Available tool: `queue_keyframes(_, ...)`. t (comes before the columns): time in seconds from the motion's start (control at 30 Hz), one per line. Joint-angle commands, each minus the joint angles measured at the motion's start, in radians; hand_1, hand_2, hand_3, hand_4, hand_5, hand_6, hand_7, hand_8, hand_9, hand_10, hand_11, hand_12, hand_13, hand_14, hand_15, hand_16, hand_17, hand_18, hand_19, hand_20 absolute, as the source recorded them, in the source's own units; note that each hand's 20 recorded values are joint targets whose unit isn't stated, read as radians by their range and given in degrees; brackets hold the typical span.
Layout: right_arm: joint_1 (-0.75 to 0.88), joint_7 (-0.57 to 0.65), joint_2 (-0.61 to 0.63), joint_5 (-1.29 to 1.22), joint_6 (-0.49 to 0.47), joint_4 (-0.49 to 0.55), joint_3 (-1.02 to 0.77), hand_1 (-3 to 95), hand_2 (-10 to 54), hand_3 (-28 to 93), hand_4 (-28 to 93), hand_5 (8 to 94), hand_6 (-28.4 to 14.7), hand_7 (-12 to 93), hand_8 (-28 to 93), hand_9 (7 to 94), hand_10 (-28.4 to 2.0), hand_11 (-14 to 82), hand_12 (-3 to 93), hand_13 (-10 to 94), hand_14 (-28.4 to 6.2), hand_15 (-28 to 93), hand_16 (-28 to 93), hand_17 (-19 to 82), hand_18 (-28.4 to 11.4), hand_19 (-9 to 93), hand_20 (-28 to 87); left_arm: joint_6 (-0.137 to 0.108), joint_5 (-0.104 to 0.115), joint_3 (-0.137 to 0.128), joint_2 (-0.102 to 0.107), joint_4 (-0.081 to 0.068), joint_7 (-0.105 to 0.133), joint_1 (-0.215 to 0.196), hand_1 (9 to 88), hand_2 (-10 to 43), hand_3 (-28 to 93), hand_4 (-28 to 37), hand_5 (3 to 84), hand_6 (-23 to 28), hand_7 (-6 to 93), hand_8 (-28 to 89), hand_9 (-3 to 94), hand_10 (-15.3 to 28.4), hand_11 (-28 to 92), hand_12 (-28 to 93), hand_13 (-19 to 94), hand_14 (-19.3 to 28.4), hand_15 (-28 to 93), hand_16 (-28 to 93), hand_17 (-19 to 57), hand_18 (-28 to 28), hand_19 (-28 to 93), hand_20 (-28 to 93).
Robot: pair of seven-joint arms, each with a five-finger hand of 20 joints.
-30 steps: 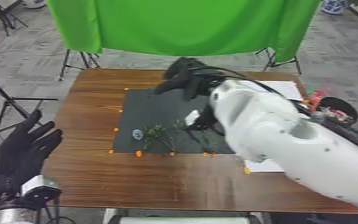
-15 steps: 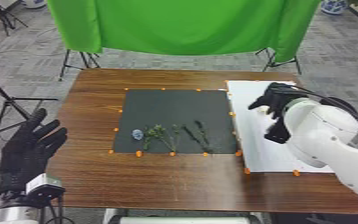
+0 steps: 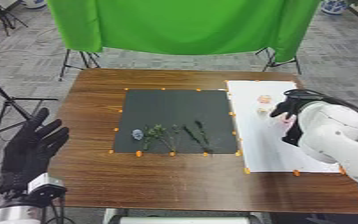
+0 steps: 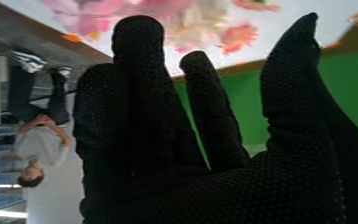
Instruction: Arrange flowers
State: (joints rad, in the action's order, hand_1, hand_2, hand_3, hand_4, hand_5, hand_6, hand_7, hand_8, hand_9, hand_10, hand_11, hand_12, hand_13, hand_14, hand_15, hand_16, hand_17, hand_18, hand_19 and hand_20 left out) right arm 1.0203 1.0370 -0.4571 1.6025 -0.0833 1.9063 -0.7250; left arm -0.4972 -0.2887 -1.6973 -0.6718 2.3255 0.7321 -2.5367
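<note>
Right hand is partly open by the blooms, so a low swipe could knock them off the surface's right edge imo.

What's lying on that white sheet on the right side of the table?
On the white sheet are a peach flower, a cream flower and pink flowers. The right robot hand and its arm hide part of it, so I can't tell what's behind them.
</note>
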Motion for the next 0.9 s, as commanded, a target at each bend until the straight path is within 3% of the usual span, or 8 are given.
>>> queue_keyframes(0.03, -0.012, 0.009, -0.014, -0.003, 0.010, -0.018, 0.016, 33.2, 1.2, 76, -23, 51.6, -6.0, 18, -10, 55.6, -21.6, 15.2, 14.4, 66, -14.0, 63, 10, 49, -14.8, 93, 13, -0.002, 0.008, 0.004, 0.014, 0.000, 0.006, -0.001, 30.2, 7.3, 64, -20.2, 35.6, 8.8, 10.2, -8, 31.5, 19.1, 28, 11, 21, 26.0, 56, -12, -7.1, 26.0, 52, 5)
queue_keyframes(0.13, -0.034, 0.010, -0.017, -0.005, 0.012, -0.032, 0.036, 33.3, 1.2, 76, -22, 51.6, -5.9, 18, -10, 55.8, -21.5, 15.2, 14.4, 67, -14.0, 63, 10, 49, -14.8, 93, 13, -0.003, 0.017, 0.013, 0.025, -0.002, 0.018, 0.006, 30.3, 7.4, 64, -20.3, 35.6, 8.9, 10.2, -8, 31.5, 19.1, 28, 11, 21, 25.9, 56, -12, -7.1, 26.0, 52, 5)
queue_keyframes(0.3, -0.067, 0.015, -0.031, -0.027, -0.005, -0.067, 0.064, 33.9, 1.5, 76, -22, 51.5, -5.5, 18, -10, 57.0, -21.3, 15.6, 14.5, 67, -13.9, 63, 10, 49, -14.9, 93, 13, 0.000, 0.010, 0.028, 0.021, -0.006, 0.007, 0.024, 30.3, 7.4, 64, -20.2, 35.6, 8.8, 10.2, -8, 31.5, 19.0, 28, 11, 21, 25.9, 56, -12, -7.1, 25.9, 52, 5)
queue_keyframes(0.4, -0.075, 0.030, -0.038, -0.037, -0.009, -0.077, 0.075, 34.1, 1.5, 76, -22, 51.5, -5.1, 18, -10, 57.2, -21.3, 15.7, 14.5, 67, -13.9, 63, 11, 49, -14.9, 93, 13, 0.005, -0.003, 0.025, 0.010, -0.006, -0.009, 0.027, 30.3, 7.4, 64, -20.2, 35.6, 8.9, 10.2, -8, 31.5, 19.0, 29, 11, 21, 25.9, 56, -12, -7.1, 25.9, 52, 5)
queue_keyframes(0.53, -0.073, 0.054, -0.044, -0.049, -0.034, -0.094, 0.075, 34.2, 1.4, 76, -22, 51.5, -5.0, 18, -10, 58.0, -21.2, 15.7, 14.4, 68, -14.0, 63, 11, 49, -15.1, 93, 13, 0.006, 0.001, 0.023, 0.014, -0.006, -0.001, 0.024, 30.3, 7.4, 64, -20.2, 35.6, 8.9, 10.1, -8, 31.6, 19.1, 28, 11, 21, 25.9, 56, -12, -7.1, 25.9, 52, 5)
queue_keyframes(0.63, -0.051, 0.062, -0.045, -0.066, -0.050, -0.098, 0.054, 34.4, 1.2, 76, -22, 51.5, -4.9, 18, -10, 58.5, -21.2, 15.8, 14.4, 68, -13.9, 63, 11, 49, -15.0, 93, 13, 0.008, -0.012, 0.020, -0.004, -0.005, -0.018, 0.028, 30.3, 7.4, 64, -20.1, 35.6, 8.9, 10.1, -8, 31.5, 19.1, 28, 11, 21, 25.9, 56, -12, -7.1, 25.9, 52, 5)
queue_keyframes(0.8, -0.041, 0.059, -0.051, -0.074, -0.051, -0.103, 0.064, 35.8, 0.7, 77, -22, 52.7, -4.7, 18, -10, 59.6, -21.0, 16.0, 14.4, 69, -13.9, 63, 11, 49, -15.2, 93, 13, 0.001, 0.021, 0.028, 0.028, -0.005, 0.017, 0.019, 30.4, 7.4, 64, -20.2, 35.6, 8.9, 10.1, -8, 31.6, 19.0, 29, 11, 21, 26.0, 56, -12, -7.2, 25.9, 52, 5)
queue_keyframes(0.9, -0.043, 0.062, -0.057, -0.070, -0.058, -0.105, 0.076, 37.5, 0.5, 77, -23, 53.9, -4.7, 19, -11, 60.2, -20.6, 16.1, 14.3, 69, -13.8, 63, 11, 49, -15.4, 93, 13, 0.006, 0.014, 0.027, 0.024, -0.007, 0.005, 0.027, 30.3, 7.4, 64, -20.1, 35.6, 8.9, 10.1, -8, 31.5, 19.0, 28, 11, 21, 26.0, 56, -12, -7.2, 25.9, 52, 5)
